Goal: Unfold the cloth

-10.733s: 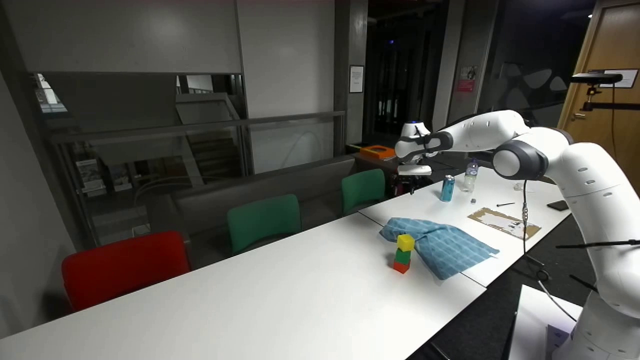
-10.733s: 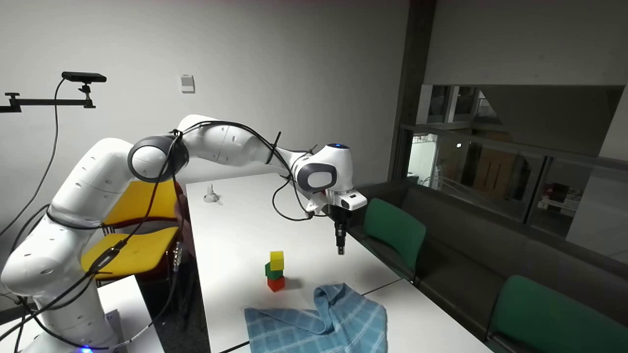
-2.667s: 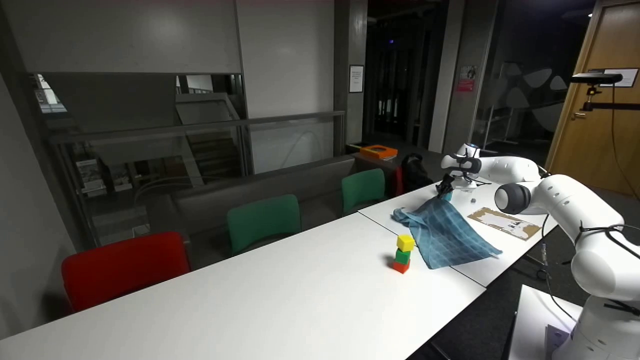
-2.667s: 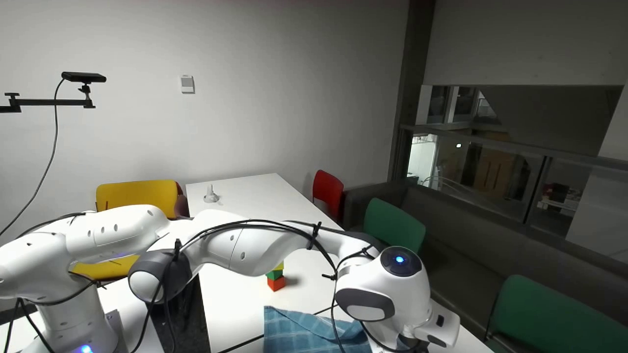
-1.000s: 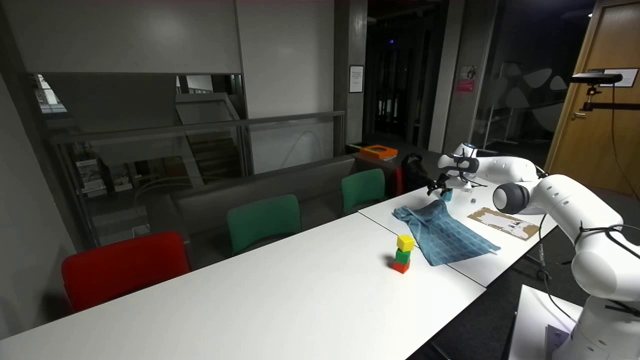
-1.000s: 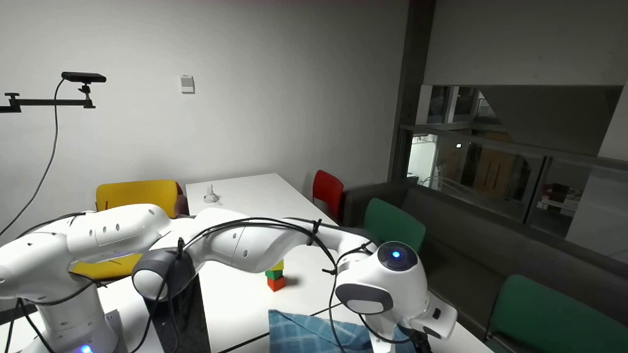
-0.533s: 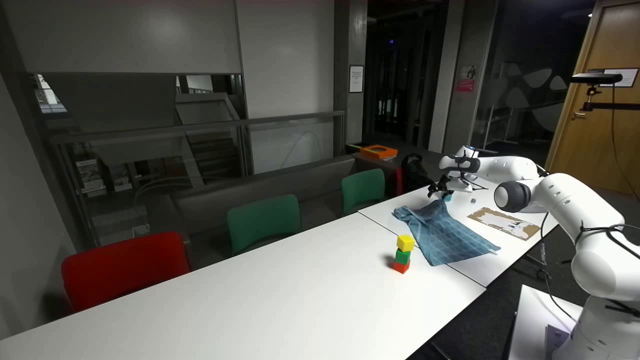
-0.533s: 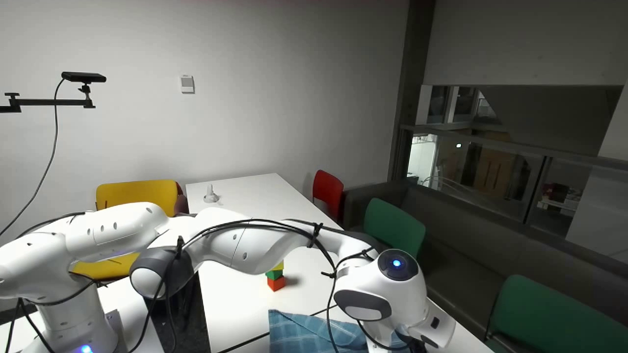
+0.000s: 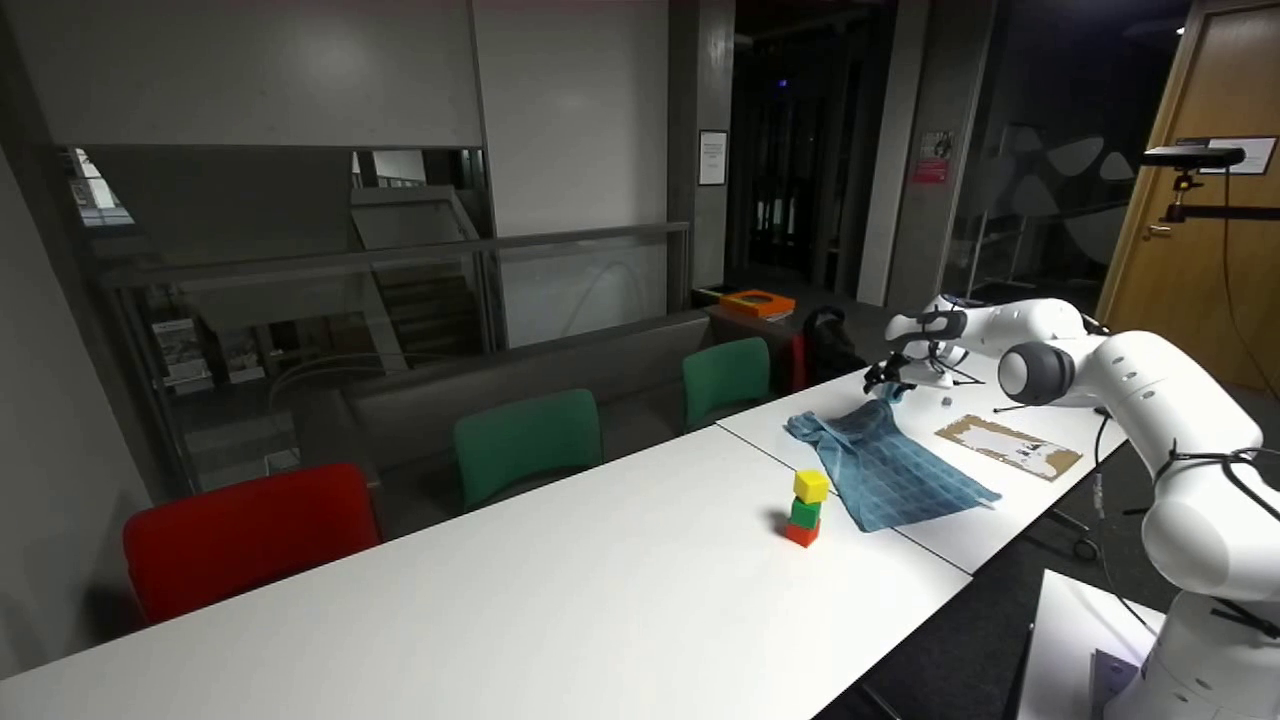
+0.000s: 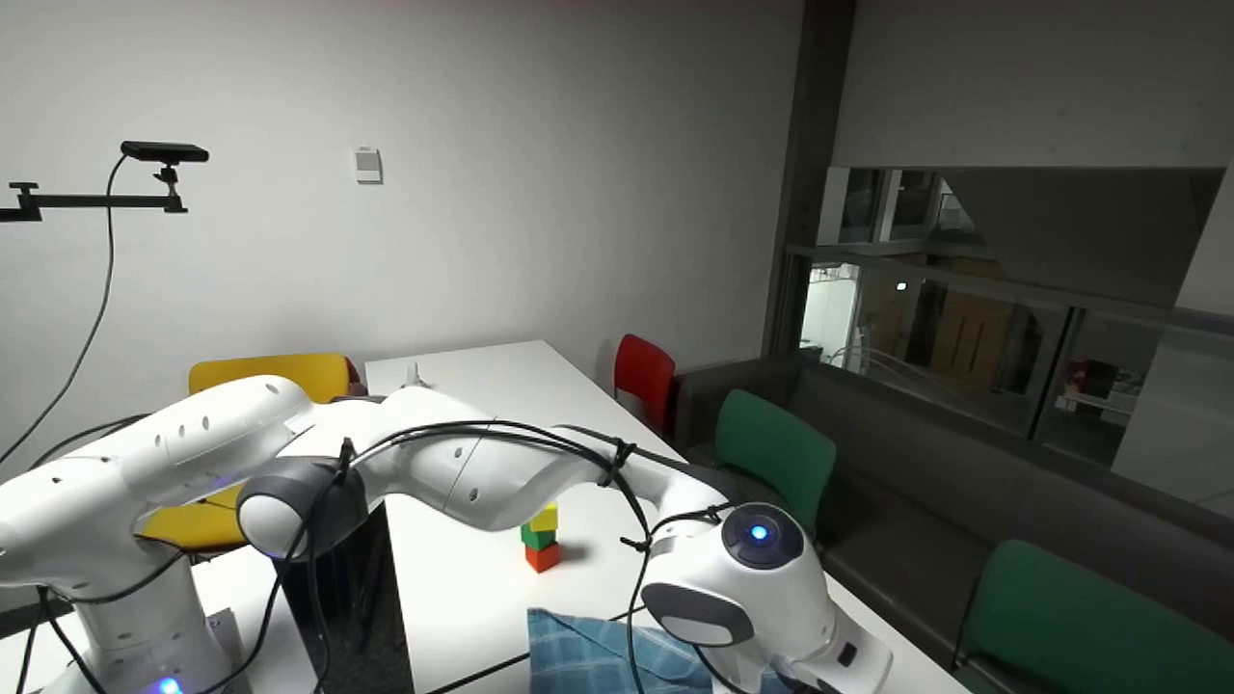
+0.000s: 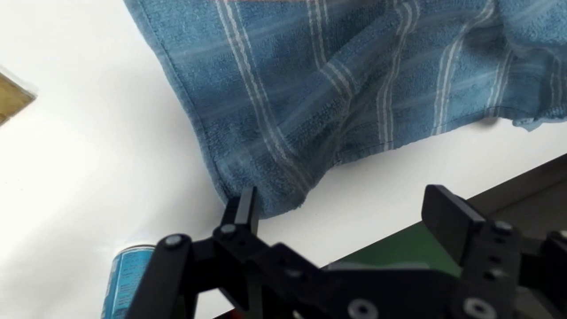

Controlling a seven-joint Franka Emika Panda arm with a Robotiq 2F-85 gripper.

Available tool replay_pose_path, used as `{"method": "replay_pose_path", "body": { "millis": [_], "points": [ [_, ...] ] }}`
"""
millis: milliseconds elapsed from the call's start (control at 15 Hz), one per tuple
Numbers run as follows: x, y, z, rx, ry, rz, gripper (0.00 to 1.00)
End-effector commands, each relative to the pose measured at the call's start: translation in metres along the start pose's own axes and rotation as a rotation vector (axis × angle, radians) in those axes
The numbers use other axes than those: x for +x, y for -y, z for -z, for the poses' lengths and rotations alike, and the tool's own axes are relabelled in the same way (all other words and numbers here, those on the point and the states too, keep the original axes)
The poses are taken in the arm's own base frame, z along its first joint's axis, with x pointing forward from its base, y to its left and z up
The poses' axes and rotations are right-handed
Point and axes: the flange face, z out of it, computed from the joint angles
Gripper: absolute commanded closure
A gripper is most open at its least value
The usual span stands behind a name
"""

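Note:
The blue checked cloth [image 9: 893, 470] lies on the white table, spread toward the near edge and rumpled at its far side. In the wrist view the cloth [image 11: 274, 88] shows creases, a bunched part at the right and a corner pointing at my gripper [image 11: 341, 192]. The jaws stand wide apart with nothing between them. My left finger [image 11: 246, 206] overlaps that corner in the picture; whether it touches cannot be told. In an exterior view my gripper [image 9: 876, 376] is just beyond the cloth's far tip. The arm partly covers the cloth [image 10: 578, 655] in an exterior view, hiding the fingers.
A blue can [image 11: 126, 281] stands close beside the gripper. A torn cardboard piece [image 9: 1010, 447] lies to the cloth's right. A stack of yellow, green and red blocks [image 9: 805, 510] stands near the cloth. Past the table's far edge is a green chair [image 9: 727, 382].
Earlier the cloth lay folded over; then its corner was raised at my gripper. Now the corner is released and the cloth lies lower. In the last half second the arm shifted slightly.

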Motion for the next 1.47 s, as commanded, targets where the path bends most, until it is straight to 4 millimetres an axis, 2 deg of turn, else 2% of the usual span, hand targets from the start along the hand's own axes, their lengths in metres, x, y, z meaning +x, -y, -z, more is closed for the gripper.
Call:
{"method": "replay_pose_path", "body": {
  "millis": [0,400,733,1000,1400],
  "points": [
    [-0.017,-0.007,0.015,0.004,-0.059,-0.037,0.0],
    [-0.049,-0.008,0.011,-0.011,-0.148,-0.038,0.0],
    [-0.079,0.012,0.022,-0.007,-0.172,0.003,0.0],
    [-0.1,0.036,0.045,-0.026,-0.182,0.049,0.0],
    [-0.135,0.088,0.101,-0.045,-0.201,0.13,0.0]
  ]
}}
